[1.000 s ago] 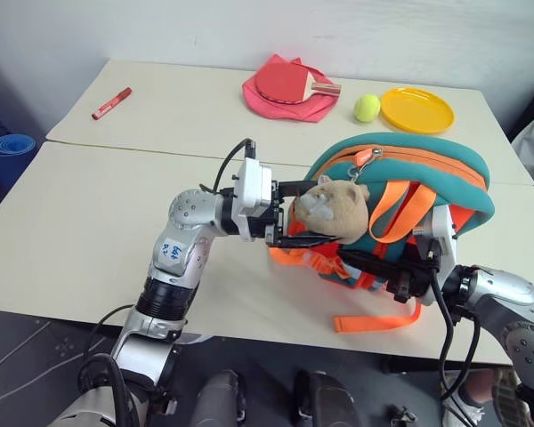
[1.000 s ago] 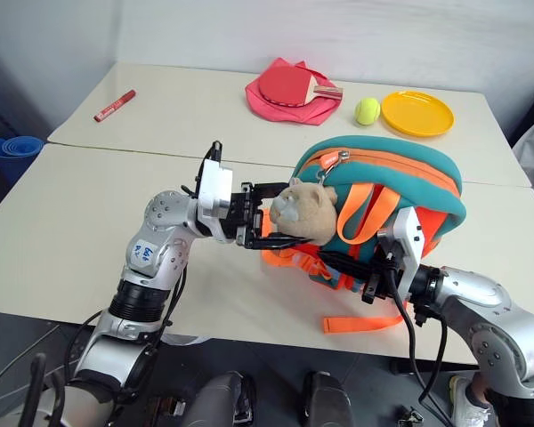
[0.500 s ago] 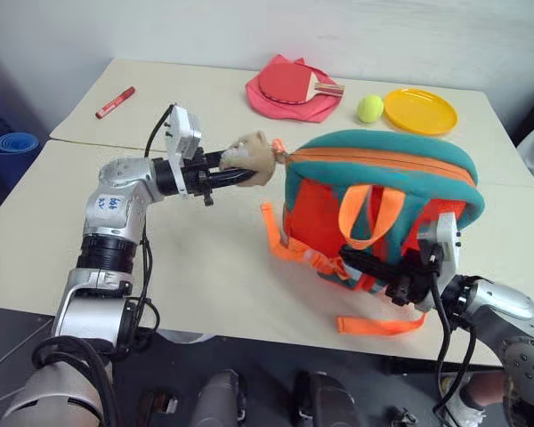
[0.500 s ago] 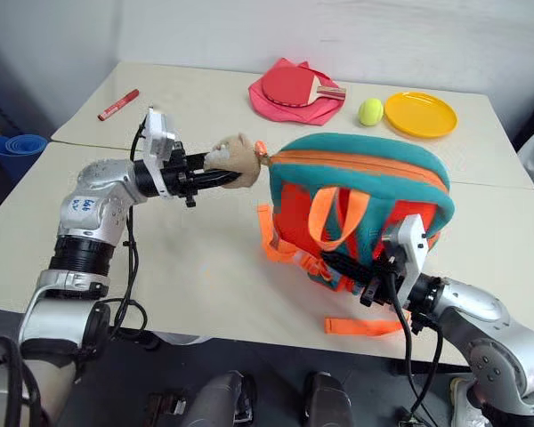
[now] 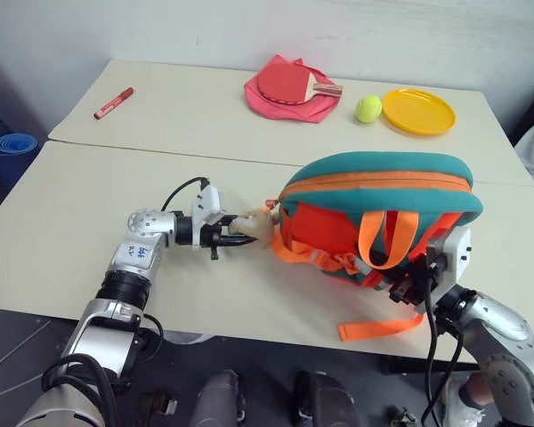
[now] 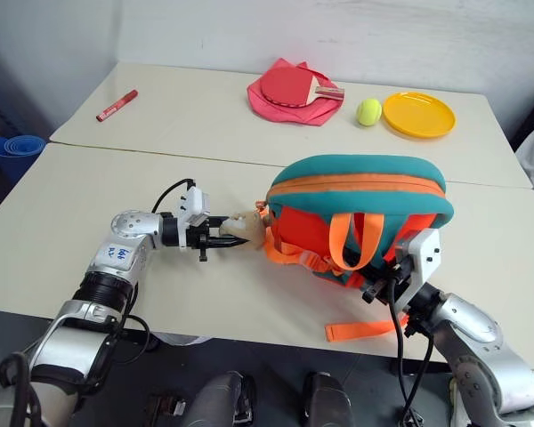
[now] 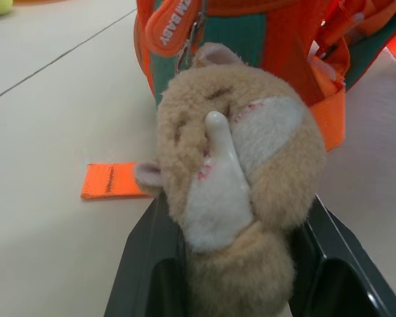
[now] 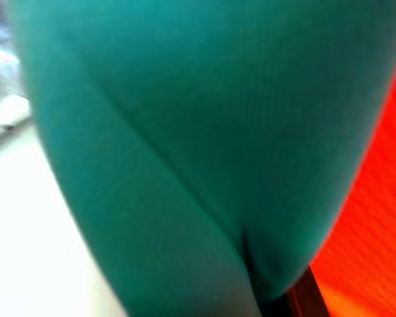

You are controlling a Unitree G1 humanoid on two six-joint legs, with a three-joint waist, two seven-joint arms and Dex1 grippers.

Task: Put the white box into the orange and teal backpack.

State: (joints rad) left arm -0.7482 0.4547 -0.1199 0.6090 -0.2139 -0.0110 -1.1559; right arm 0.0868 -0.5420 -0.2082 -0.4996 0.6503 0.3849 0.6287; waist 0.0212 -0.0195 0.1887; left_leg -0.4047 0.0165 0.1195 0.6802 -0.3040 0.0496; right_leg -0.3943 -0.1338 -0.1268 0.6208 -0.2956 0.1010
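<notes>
Item: padded fabric orange and teal backpack, lying on the pale table, teal top upward, orange straps trailing toward the near edge. The zip along the top seam looks closed.

Attachment: tan plush toy, hanging from the zip pull at the backpack's left end.

Left gripper: two black fingers partly closed around the plush toy, which sits squeezed between them just beside the bag.

Right gripper: closed tight at the backpack's near right side among the straps; what it pinches, if anything, cannot be told.

The white box: not located.

Handling, judged: backpack soft, light, floppy; it sags and shifts when pulled, so one arm should steady the body while the other works the zip pull. The plush compresses and gives a loose hold; the orange pull tab is the firmer place to grip.

Lettering: orange tab above the plush reads partly "BABY"; preceding letters cut off.

Other stock: red marker, red paddle on pink cloth, yellow-green ball, yellow plate.
</notes>
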